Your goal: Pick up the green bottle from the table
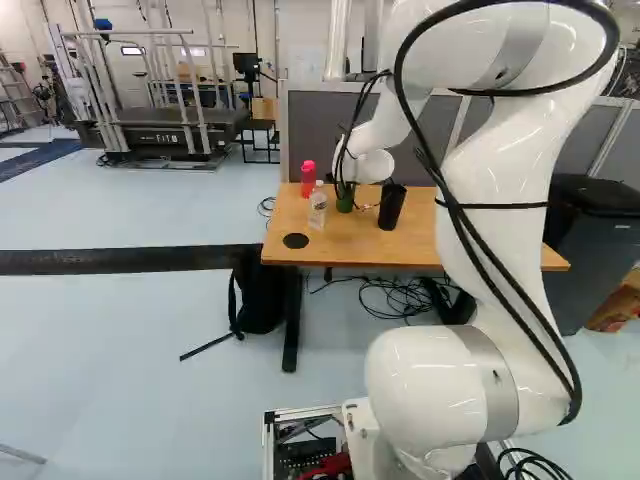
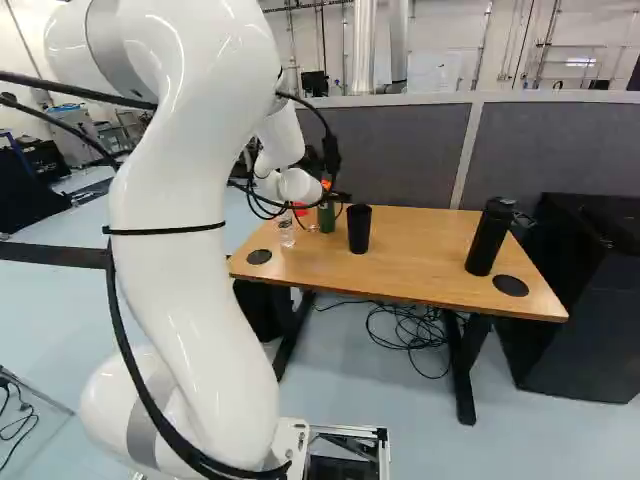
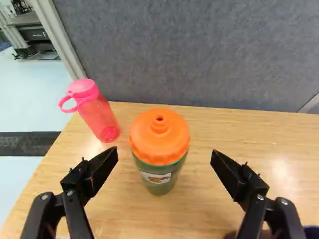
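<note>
The gripper (image 2: 321, 202), gripping nothing, is spreading its fingers wide, aimed at the orange-lidded green sports bottle (image 3: 158, 175); a pink bottle (image 3: 98, 117) and black tumbler (image 1: 392, 207) are standing near that bottle.

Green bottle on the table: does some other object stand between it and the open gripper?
Nothing visible stands between the gripper and the green bottle; the wrist view shows the bottle's orange lid uncovered ahead of the open fingers. The pink bottle stands off to one side, outside that gap.
</note>
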